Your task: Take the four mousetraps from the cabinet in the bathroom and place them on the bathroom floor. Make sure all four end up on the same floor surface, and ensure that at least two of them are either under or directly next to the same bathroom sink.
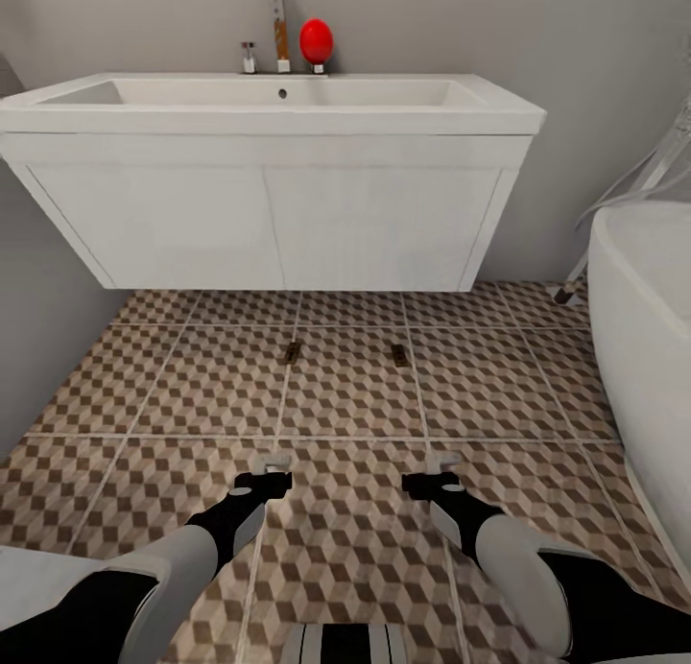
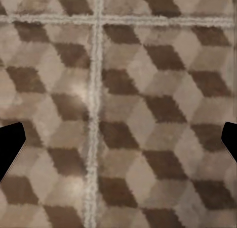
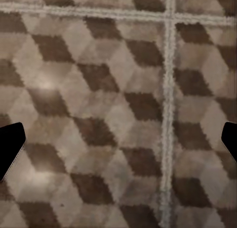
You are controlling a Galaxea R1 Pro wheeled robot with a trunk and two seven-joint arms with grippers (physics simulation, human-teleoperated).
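From the head, two mousetraps point(image 1: 293, 351) point(image 1: 398, 354) lie apart on the floor point(image 1: 345, 395), just before the sink point(image 1: 278, 103); both grippers point(image 1: 270, 470) point(image 1: 434, 472) hang low nearer the robot. Each wrist view shows only tiles between widely spread, empty fingers point(image 2: 11, 144) point(image 3: 11, 145).

White sink point(image 1: 278, 107), brown-beige cube-patterned floor point(image 1: 345, 395), seemingly brown mousetraps point(image 1: 293, 351).

Open bathroom floor point(image 1: 345, 510) lies ahead; the bathroom sink point(image 1: 269, 117) vanity overhangs it, and the bathtub point(image 1: 648, 290) blocks the right side.
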